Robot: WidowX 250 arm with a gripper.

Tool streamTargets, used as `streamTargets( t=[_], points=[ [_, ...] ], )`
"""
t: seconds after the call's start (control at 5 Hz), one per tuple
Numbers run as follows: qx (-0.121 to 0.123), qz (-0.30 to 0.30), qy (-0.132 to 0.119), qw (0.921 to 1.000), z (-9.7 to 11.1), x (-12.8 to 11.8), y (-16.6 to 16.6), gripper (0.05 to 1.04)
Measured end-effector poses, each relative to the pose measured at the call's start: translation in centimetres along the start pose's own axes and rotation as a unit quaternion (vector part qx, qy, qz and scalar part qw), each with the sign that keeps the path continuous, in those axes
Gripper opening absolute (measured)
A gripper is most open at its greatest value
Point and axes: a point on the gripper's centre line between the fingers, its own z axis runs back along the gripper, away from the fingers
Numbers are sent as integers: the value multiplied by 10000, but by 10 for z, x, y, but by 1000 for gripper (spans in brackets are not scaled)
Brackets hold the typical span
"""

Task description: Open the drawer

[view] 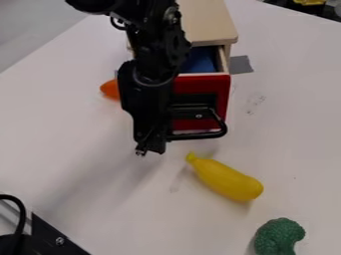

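The black gripper (pixel 150 145) hangs down just left of the drawer's handle, low over the table; whether it touches the handle I cannot tell. A red-fronted drawer (pixel 218 92) stands partly pulled out of a light wooden cabinet (pixel 208 22), with blue showing inside it. Its black loop handle (pixel 222 130) sticks out from the front toward the camera. The arm hides the left part of the drawer and of the cabinet.
A yellow squash-like toy (pixel 228 180) lies in front of the drawer, with green toy broccoli (pixel 278 236) nearer the camera at lower right. An orange object (pixel 109 88) sits left of the arm. Black hardware (pixel 50 239) occupies the lower left corner.
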Motion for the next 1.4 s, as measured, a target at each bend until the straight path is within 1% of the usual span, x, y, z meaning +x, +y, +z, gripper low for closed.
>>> streamTargets(
  t=[0.6, 0.8, 1.0, 1.2, 1.4],
  points=[
    [-30, -73, 15, 10000, 0, 0, 10, 215],
    [-30, -150, 15, 9999, 0, 0, 10, 253],
    [66, -505, -4, 9987, -2, -1, 11, 531],
    [170, -760, -32, 9970, 0, 0, 11, 873],
    [175, -1202, -54, 9926, 3, -1, 3, 1011]
  ],
)
